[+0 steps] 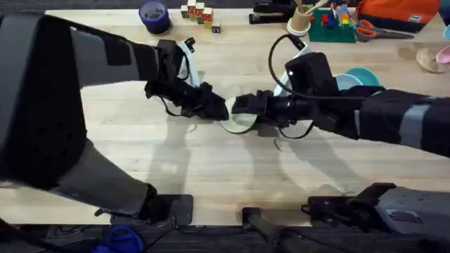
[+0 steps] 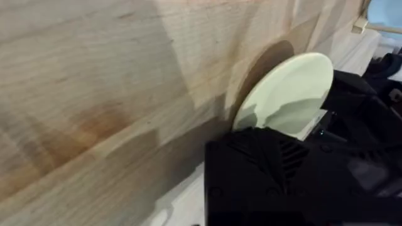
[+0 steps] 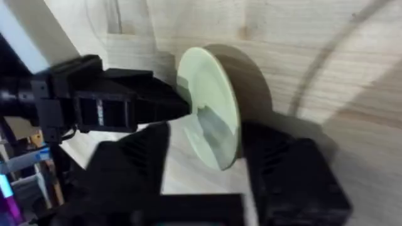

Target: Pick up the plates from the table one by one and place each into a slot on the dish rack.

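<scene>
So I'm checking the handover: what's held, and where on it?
The cream plate, edge between the left gripper fingers; right gripper is closing on its opposite rim.

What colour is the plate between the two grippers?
Pale cream-yellow, plain and matte; the plate shows best in the right wrist view.

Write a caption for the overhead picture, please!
Two robot pincers, left and right, meet at a cream plate over the wooden table.
</scene>
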Available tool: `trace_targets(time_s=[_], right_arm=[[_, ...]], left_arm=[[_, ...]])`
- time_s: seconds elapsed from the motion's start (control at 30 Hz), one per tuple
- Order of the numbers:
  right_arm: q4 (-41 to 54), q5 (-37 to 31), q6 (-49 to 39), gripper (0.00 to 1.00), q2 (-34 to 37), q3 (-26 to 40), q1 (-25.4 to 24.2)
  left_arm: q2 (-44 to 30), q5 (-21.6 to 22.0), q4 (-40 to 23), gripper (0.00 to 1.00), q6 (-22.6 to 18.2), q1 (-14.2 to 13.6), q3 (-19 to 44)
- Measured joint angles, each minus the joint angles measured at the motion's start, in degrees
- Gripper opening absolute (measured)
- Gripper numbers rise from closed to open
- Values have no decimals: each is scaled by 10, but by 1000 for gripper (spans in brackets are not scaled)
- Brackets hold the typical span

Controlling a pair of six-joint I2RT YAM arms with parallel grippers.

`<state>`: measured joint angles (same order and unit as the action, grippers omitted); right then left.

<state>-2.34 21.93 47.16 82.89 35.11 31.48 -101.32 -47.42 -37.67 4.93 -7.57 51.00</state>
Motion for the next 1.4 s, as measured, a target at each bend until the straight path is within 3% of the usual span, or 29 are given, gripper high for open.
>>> trace_targets(time_s=[0.1,0.47,0.77,1.4], right_arm=[[7,-1,2,551,0,0,0],[11,-14,4,235,0,-1,0],[5,-12,9,55,-1,-1,-2],[4,-8,11,36,-1,-1,-2]], left_arm=[[0,0,0,41,0,0,0],[0,0,0,41,0,0,0],[0,1,-1,41,0,1,0],[0,0,-3,41,0,4,0]])
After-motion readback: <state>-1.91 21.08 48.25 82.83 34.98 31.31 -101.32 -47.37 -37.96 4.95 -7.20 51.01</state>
